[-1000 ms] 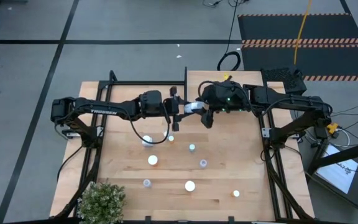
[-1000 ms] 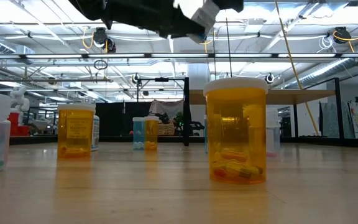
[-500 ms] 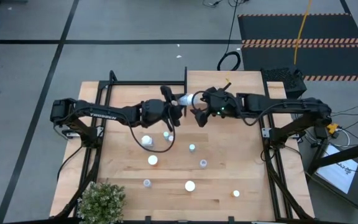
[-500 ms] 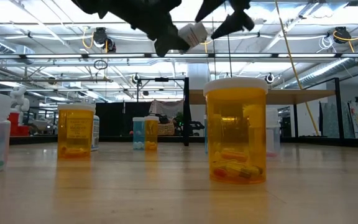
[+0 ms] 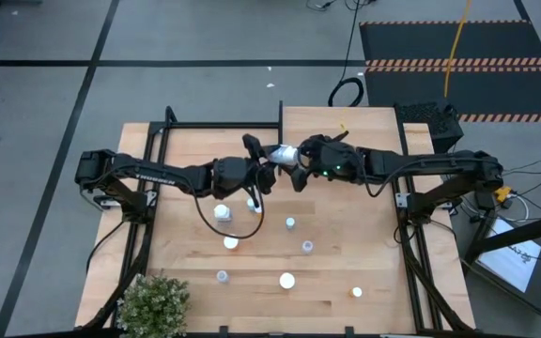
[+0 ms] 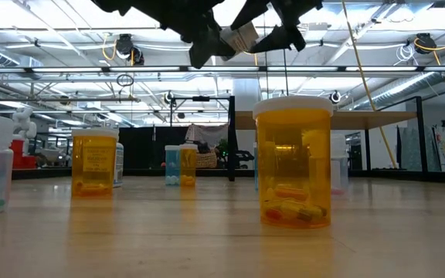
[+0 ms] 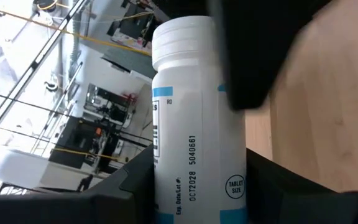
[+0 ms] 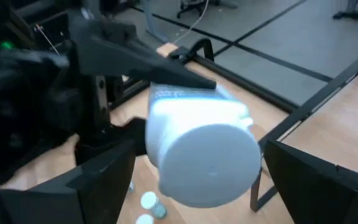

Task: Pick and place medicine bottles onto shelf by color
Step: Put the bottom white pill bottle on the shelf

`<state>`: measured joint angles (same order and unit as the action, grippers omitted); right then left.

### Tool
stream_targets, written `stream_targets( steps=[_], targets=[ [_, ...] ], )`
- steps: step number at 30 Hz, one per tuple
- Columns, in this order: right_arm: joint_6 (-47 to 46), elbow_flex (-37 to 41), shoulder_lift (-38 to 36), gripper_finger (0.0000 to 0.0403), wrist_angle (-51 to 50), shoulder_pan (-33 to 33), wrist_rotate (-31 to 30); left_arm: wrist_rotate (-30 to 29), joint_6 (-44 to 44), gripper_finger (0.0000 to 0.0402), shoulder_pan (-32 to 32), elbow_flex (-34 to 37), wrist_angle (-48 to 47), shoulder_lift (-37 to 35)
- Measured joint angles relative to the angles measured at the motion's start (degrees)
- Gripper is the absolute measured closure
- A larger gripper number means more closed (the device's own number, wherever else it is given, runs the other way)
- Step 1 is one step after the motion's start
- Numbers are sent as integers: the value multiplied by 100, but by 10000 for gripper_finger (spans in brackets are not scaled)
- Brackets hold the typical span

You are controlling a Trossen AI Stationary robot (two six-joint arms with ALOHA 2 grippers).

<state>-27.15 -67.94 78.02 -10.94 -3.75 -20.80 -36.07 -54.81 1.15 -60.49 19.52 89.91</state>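
Note:
A white medicine bottle (image 5: 285,153) with a blue-edged label and a white cap hangs high over the table's middle, near the shelf's (image 5: 336,127) black upright edge. My left gripper (image 5: 270,162) is shut on it. My right gripper (image 8: 197,186) is open, and its fingers stand on either side of the bottle's cap end (image 8: 209,163). Several small bottles, orange (image 6: 293,162) or pale blue (image 5: 290,223), stand upright on the tabletop below. My left gripper pinches the bottle's body near its bottom end (image 7: 166,186) between its two fingers, coming about level from the table's left. The bottle lies roughly level, cap toward the right arm, lifted clear of the table. Whether my right gripper's fingers (image 8: 104,180) touch the cap I cannot tell.
A potted plant (image 5: 153,300) stands at the near left corner. Black frame rails (image 5: 205,125) run along the table's far and side edges. Loose bottles (image 5: 286,280) are scattered across the table's middle and near part.
My left gripper has rolled about its own axis with the bottle and swung a little toward the far edge, so the cap end now points toward the far right. My right gripper has come down beside the cap end and opened wider.

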Motion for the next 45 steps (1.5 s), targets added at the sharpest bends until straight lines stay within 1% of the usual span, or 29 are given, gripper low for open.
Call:
stream_targets(
  steps=[9,12,16,21,24,26,32,41,45],
  targets=[
    [83,-2,-226,89,21,-9,6,2,108,229,48,0,-3,0],
    [-56,0,-179,88,36,-24,8,6,90,229,52,0,59,0],
    [-41,0,-34,81,318,-68,4,31,89,229,48,0,58,0],
    [31,-7,57,77,651,-214,271,48,88,229,48,0,58,0],
    [21,-2,82,82,623,-303,308,50,84,229,50,0,62,0],
    [22,-4,103,88,660,-348,324,52,61,229,48,0,63,0],
    [-46,-2,136,120,645,-483,762,49,41,229,48,0,86,0],
    [89,-2,141,174,652,-492,756,44,-10,229,52,0,128,0],
    [191,-2,141,177,649,-492,734,37,-12,228,52,0,132,0]
  ],
)
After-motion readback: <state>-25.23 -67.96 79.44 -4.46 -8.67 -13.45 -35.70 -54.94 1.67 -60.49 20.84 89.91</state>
